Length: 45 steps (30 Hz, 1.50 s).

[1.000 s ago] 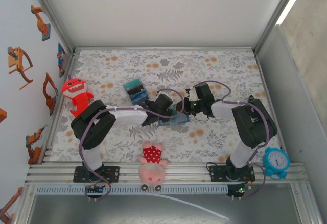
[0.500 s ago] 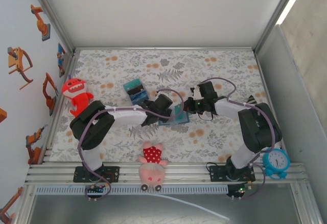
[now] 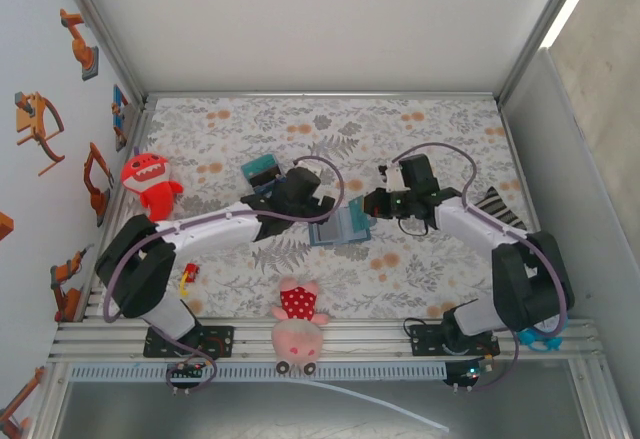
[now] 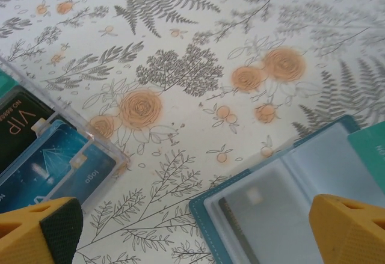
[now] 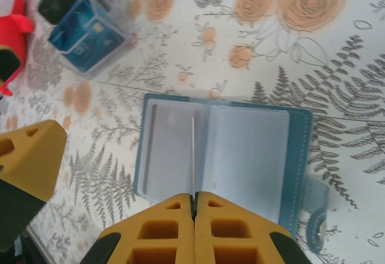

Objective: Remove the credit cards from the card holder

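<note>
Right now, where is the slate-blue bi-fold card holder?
The card holder lies open mid-table in the top view, between left gripper and right gripper, beyond the pink plush toy.

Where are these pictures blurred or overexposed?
Top external: the light strip at upper right is blown out white. Left wrist: the flowered cloth is sharp, the near yellow fingertips are soft. Right wrist: the card holder is crisp, the red plush toy at the edge is blurred.

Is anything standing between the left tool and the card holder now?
Nothing visible. The open left tool hangs right over a corner of the card holder; the clear card box lies aside.
</note>
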Motion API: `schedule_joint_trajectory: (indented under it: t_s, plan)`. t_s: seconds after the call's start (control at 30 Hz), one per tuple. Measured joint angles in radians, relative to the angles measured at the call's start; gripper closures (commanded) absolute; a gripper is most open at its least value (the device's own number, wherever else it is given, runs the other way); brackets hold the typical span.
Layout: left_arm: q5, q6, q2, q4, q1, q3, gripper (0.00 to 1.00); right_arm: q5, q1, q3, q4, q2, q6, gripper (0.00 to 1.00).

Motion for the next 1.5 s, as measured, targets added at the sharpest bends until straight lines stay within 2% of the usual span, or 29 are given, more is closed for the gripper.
schedule_joint_trajectory:
  t_s: [0.17, 0.3, 0.53, 0.8, 1.07, 1.3, 1.37, 1.5]
  plan:
    - [0.196, 0.07, -0.058, 0.005, 0.075, -0.012, 0.02, -0.095, 0.0, 0.016, -0.005, -0.04, -0.055, 1.0]
    - [0.329, 0.142, -0.06, -0.006, 0.087, -0.011, 0.01, -0.179, 0.0, 0.033, -0.007, -0.059, -0.09, 1.0]
    - [0.539, 0.253, -0.06, -0.032, 0.099, 0.001, 0.12, -0.285, 0.001, 0.057, -0.027, -0.101, -0.161, 1.0]
    - [0.726, 0.337, -0.06, -0.072, 0.116, 0.048, 0.26, -0.399, 0.014, 0.06, -0.064, -0.102, -0.248, 1.0]
    - [0.866, 0.388, -0.05, -0.113, 0.116, 0.081, 0.54, -0.431, 0.035, 0.092, -0.113, -0.09, -0.311, 1.0]
    - [0.928, 0.418, -0.044, -0.151, 0.122, 0.083, 0.98, -0.412, 0.035, 0.11, -0.132, -0.069, -0.337, 1.0]
    - [0.94, 0.42, -0.044, -0.159, 0.123, 0.085, 1.0, -0.406, 0.035, 0.11, -0.139, -0.068, -0.343, 0.95]
    - [0.947, 0.423, -0.044, -0.158, 0.124, 0.085, 1.0, -0.385, 0.037, 0.116, -0.148, -0.068, -0.346, 0.71]
